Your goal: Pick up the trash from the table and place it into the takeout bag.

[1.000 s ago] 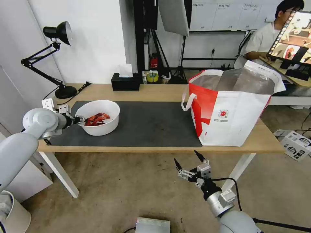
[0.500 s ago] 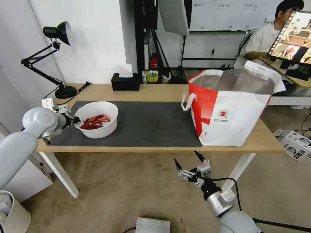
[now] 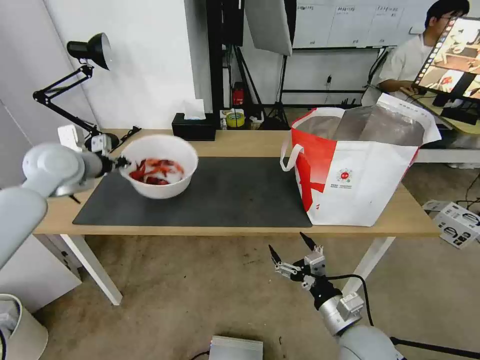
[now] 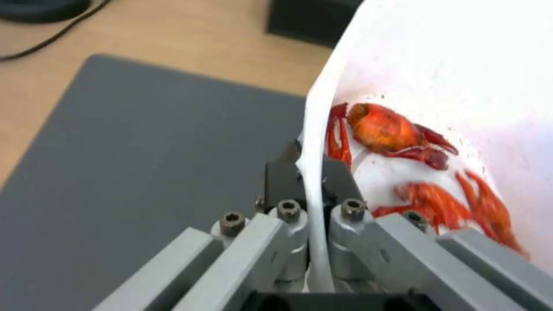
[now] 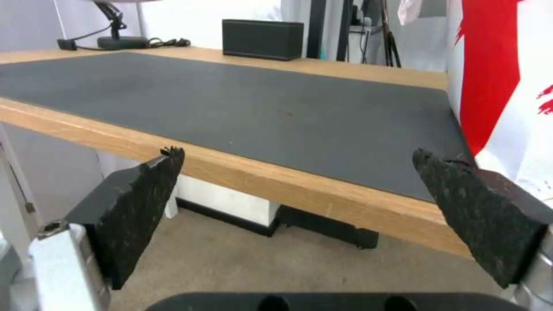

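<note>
White bowl (image 3: 159, 165) of red crayfish shells (image 4: 397, 134), pinched at its rim by my left end effector (image 4: 305, 172), one finger inside the wall and one outside, and held clear above the dark grey mat (image 3: 220, 192) near the mat's left end. The bowl tips slightly, its opening facing me. Takeout bag (image 3: 357, 170) stands open at the mat's right edge on the worktop (image 3: 250, 142), well apart from the bowl. My right end effector (image 3: 295, 250) hangs just short of the worktop's front edge, in front of the bag, fingers spread and empty. I judge the pick done; carrying the bowl across the mat and tipping its shells into the bag remain.
</note>
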You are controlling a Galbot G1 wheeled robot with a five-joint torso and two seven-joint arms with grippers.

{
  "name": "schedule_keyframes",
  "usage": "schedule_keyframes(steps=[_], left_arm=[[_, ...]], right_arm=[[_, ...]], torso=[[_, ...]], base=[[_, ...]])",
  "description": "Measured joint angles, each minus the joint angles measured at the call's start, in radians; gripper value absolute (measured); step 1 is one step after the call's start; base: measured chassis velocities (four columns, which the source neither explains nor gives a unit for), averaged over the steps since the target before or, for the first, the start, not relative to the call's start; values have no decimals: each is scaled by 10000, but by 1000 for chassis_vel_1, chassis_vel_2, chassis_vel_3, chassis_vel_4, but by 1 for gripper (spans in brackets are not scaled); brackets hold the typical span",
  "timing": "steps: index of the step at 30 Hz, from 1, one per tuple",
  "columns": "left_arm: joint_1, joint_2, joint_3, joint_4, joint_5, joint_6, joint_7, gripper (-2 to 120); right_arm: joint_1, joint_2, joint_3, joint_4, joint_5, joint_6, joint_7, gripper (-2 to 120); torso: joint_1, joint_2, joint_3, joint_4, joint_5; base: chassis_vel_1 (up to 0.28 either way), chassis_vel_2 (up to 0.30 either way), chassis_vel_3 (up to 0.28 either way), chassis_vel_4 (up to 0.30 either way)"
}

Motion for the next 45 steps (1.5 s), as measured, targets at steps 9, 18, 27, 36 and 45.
schedule_keyframes(steps=[9,18,27,36,45], left_arm=[[-1738,-941,1397,-204,-645,-128,-709,0],[-3176,-2172,2277,344,-844,-223,-1007,0],[-3910,-3022,2635,775,-947,-360,-1176,0],[-4610,-4408,2971,1411,-997,-507,-1330,0],[-5156,-5595,3184,2212,-1024,-513,-1452,0]], right_arm=[[0,0,0,0,0,0,0,100],[0,-1,0,0,0,0,0,100],[0,-1,0,0,0,0,0,100],[0,0,0,0,0,0,0,100],[0,0,0,0,0,0,0,100]], torso=[[0,0,1,1,1],[0,0,1,0,0],[0,0,1,1,2],[0,0,0,-1,3],[1,0,0,0,1]], base=[[0,0,0,0],[0,0,0,0],[0,0,0,0],[0,0,0,0],[0,0,0,0]])
